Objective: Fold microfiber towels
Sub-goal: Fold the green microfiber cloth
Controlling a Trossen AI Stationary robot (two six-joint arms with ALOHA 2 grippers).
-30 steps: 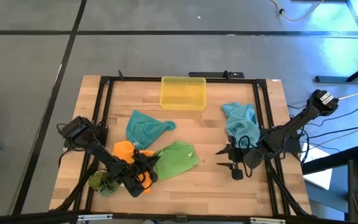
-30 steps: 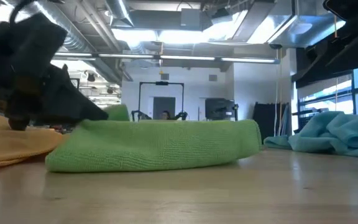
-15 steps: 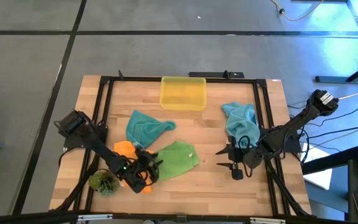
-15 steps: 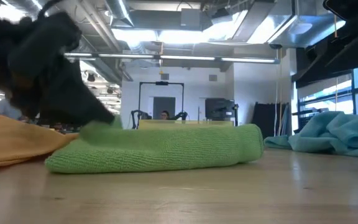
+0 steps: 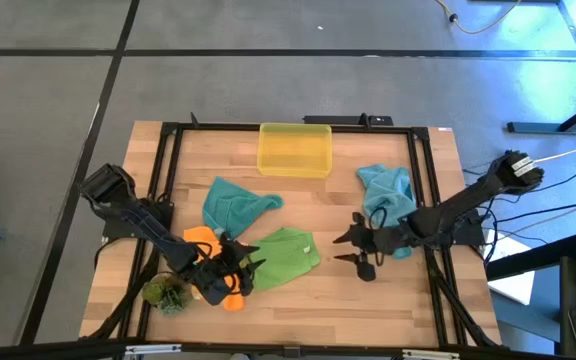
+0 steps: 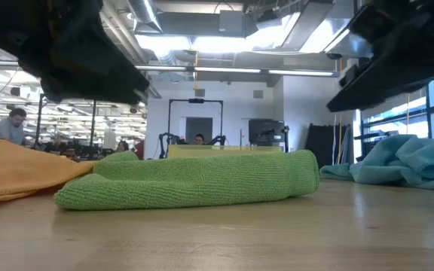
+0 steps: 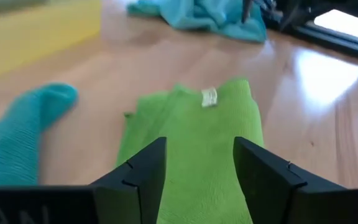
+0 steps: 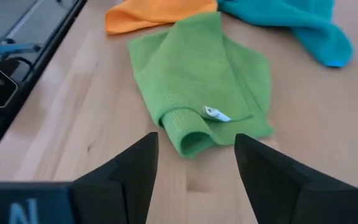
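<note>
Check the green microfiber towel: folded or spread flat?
Folded: the green microfiber towel lies doubled, with layered edges and a rolled thick end beside its white tag.

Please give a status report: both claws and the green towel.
Left claw open, over green towel edge. Right claw open, empty, beside it. Towel folded, flat on table. Nothing in the way.

The green microfiber towel (image 5: 283, 256) lies folded into a thick, elongated pad near the table's front centre, a small white label (image 8: 216, 114) showing on top. The orange microfiber towel (image 5: 201, 240) lies crumpled, touching its left end. One teal-blue microfiber towel (image 5: 233, 204) lies bunched behind them. The second teal-blue microfiber towel (image 5: 385, 194) lies heaped at the right.
</note>
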